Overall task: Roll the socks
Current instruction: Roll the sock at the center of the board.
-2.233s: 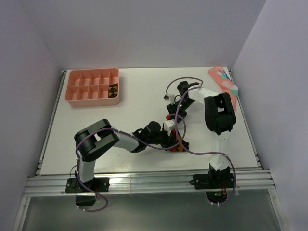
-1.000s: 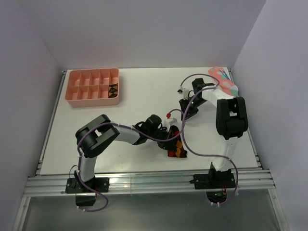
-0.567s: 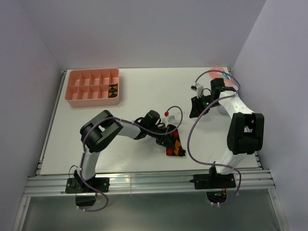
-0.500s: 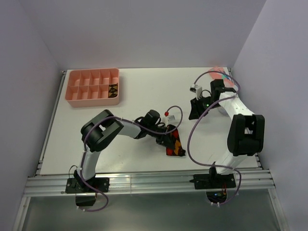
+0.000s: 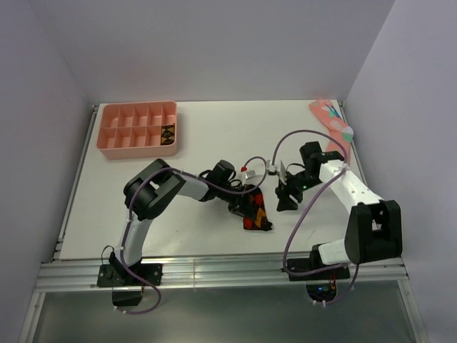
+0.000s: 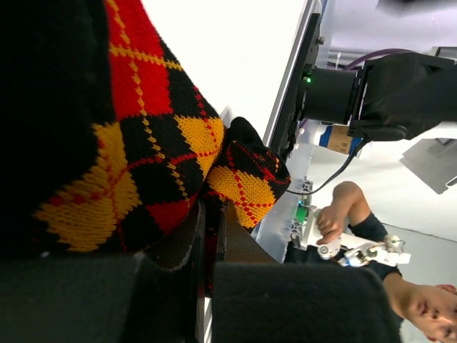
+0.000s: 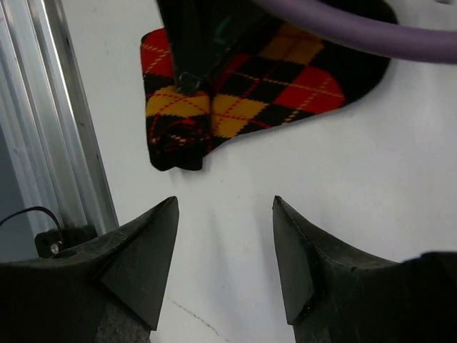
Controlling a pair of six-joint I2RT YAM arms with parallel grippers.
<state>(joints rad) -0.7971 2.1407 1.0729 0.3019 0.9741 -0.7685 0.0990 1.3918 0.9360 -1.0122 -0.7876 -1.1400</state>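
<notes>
The socks [image 5: 254,214] lie as one dark argyle bundle with red and orange diamonds on the white bench [image 5: 207,143], a little right of the middle of the top view and toward its lower edge. The left fingers [image 6: 78,300] are closed on the fabric: in the left wrist view only a narrow slit is between them, and the cloth is pinched inside it. The right fingers [image 7: 139,257] are spread open and hold nothing. In the top view they are just right of the bundle, not touching it. In the right wrist view the bundle fills the upper part of the frame, its lower left end folded into a thick lump, with bare bench between it and the fingers. A pink tray [image 5: 137,128] with compartments stands at the upper left of the bench, and a pink sock [image 5: 330,120] lies at the upper right corner
</notes>
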